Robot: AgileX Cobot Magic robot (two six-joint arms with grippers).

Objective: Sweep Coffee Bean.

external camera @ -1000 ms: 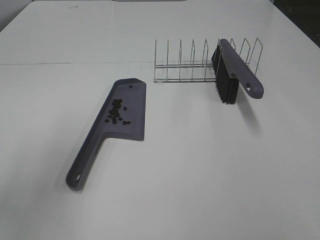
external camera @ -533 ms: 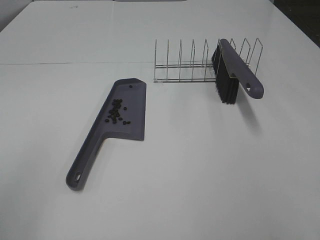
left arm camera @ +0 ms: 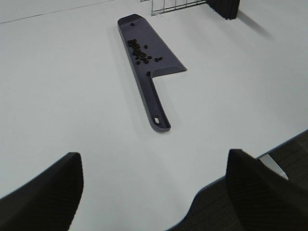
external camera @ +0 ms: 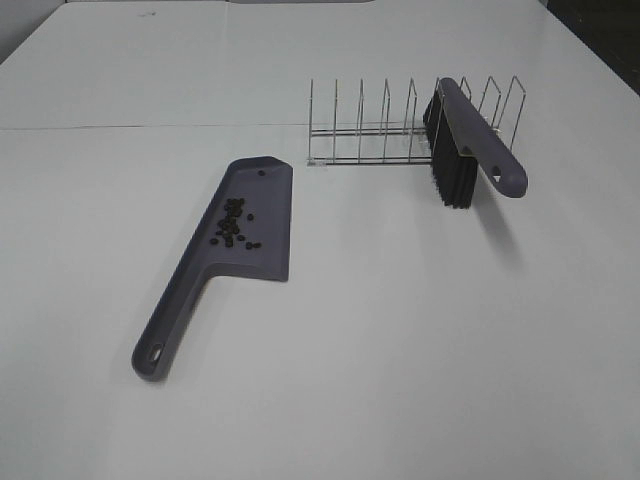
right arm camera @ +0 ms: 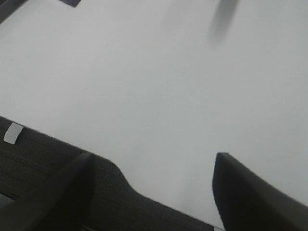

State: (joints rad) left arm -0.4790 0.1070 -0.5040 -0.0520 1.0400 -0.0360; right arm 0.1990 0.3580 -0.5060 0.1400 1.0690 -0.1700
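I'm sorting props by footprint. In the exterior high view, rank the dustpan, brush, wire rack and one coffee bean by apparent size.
1. Dustpan and wire rack: too close to call; the rack sits farther back.
2. Brush.
3. Coffee bean, far smallest.

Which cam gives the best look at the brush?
Exterior high: the whole brush shows, propped in the wire rack, handle and bristles both clear. Left wrist catches only a cropped corner of bristles at the frame edge. Right wrist shows none.
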